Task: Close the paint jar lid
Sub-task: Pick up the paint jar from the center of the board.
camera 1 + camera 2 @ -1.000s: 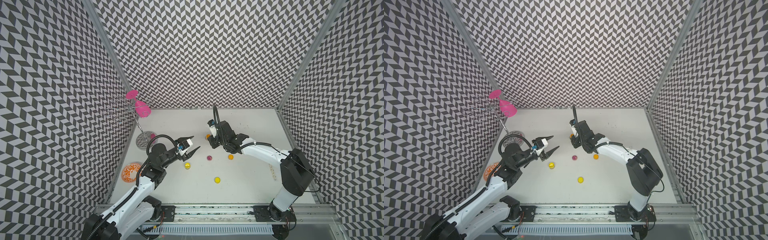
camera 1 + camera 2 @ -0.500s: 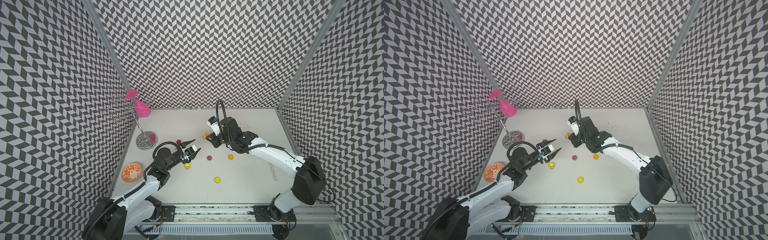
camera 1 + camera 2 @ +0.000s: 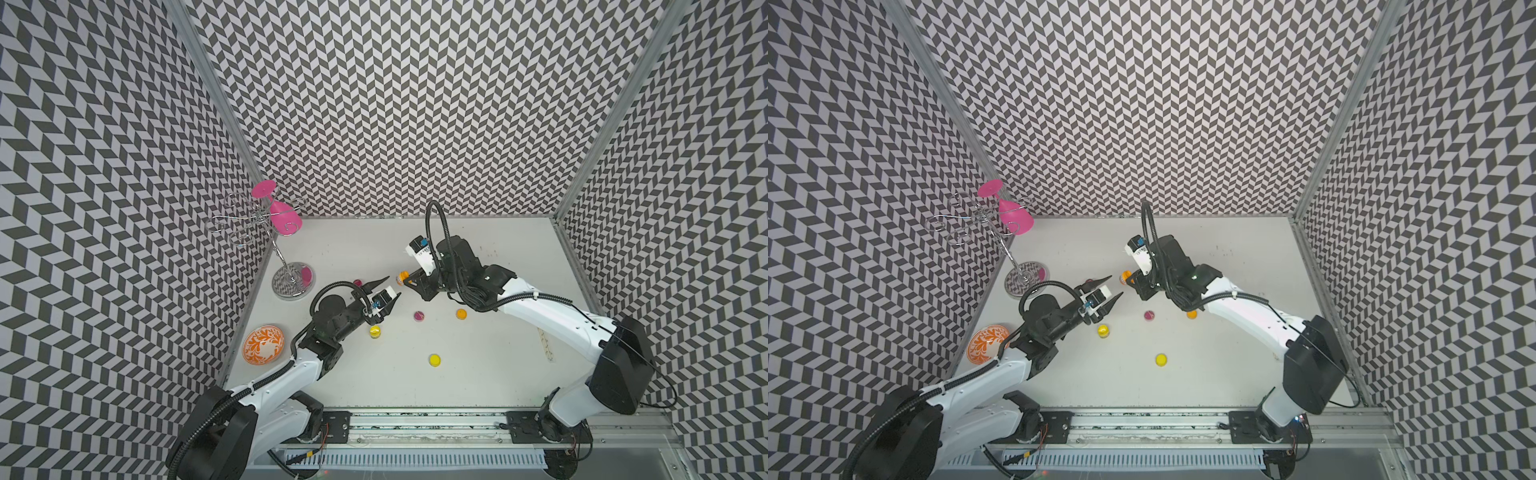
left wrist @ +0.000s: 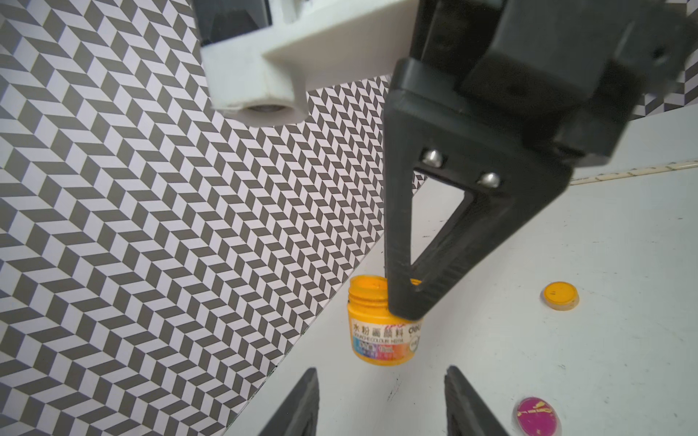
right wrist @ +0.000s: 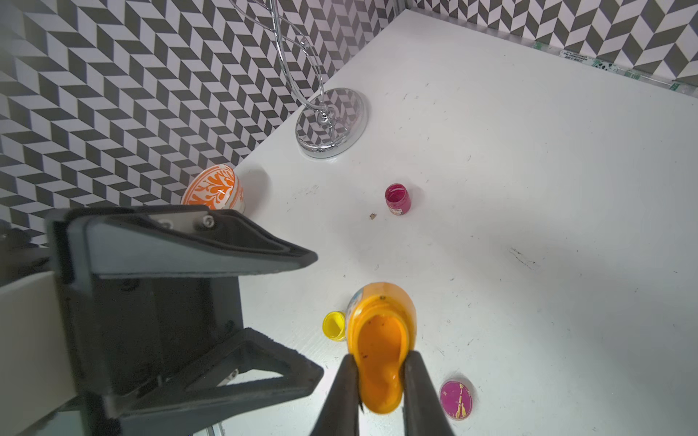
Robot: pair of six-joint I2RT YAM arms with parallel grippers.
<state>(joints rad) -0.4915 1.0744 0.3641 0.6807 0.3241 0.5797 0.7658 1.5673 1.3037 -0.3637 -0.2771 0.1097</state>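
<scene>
An open orange paint jar (image 3: 402, 277) (image 3: 1126, 276) is held upright above the table left of centre. My right gripper (image 5: 380, 360) is shut on its neck, and wet orange paint shows inside the jar (image 5: 381, 339). In the left wrist view the jar (image 4: 381, 336) sits just beyond my left gripper (image 4: 381, 372), half hidden by a right finger (image 4: 404, 226). The left gripper (image 3: 392, 286) (image 3: 1116, 285) is open and empty, its tips close to the jar. The orange lid (image 3: 461, 314) (image 4: 561, 295) lies flat on the table, under the right arm.
A yellow jar (image 3: 375, 331) stands below the left gripper, and its yellow lid (image 3: 435, 359) lies nearer the front. A magenta lid (image 3: 419, 316) and magenta jar (image 3: 357, 283) are close by. A chrome glass stand (image 3: 293, 281) and orange bowl (image 3: 263, 345) sit along the left wall.
My left arm has reached forward and brought its gripper up to the orange jar, jaws slightly narrower. The right arm has shifted pose and moved the jar a little leftward.
</scene>
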